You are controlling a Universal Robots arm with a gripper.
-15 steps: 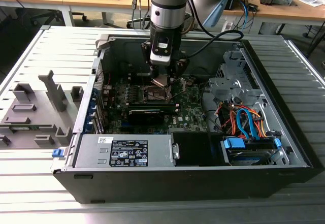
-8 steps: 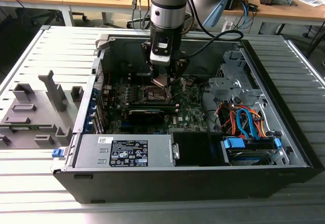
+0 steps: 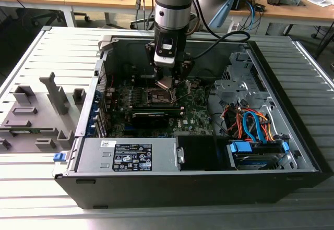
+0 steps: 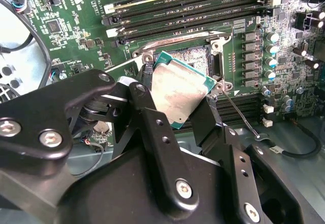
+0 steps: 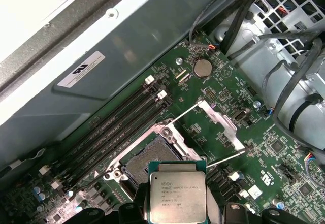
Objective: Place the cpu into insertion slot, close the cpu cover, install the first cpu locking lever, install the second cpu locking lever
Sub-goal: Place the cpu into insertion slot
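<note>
Hand (image 4: 175,104) pinches cpu (image 4: 179,89) by edges, nr uncovered insertion slot (image 4: 195,56).

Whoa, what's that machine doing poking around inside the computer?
A robot arm is reaching into an open computer case. Its tool grips the cpu by its edges and holds it close over the slot, which is empty. The cover is swung open beside the slot. The chip is not yet seated and nothing has been closed or locked.
</note>
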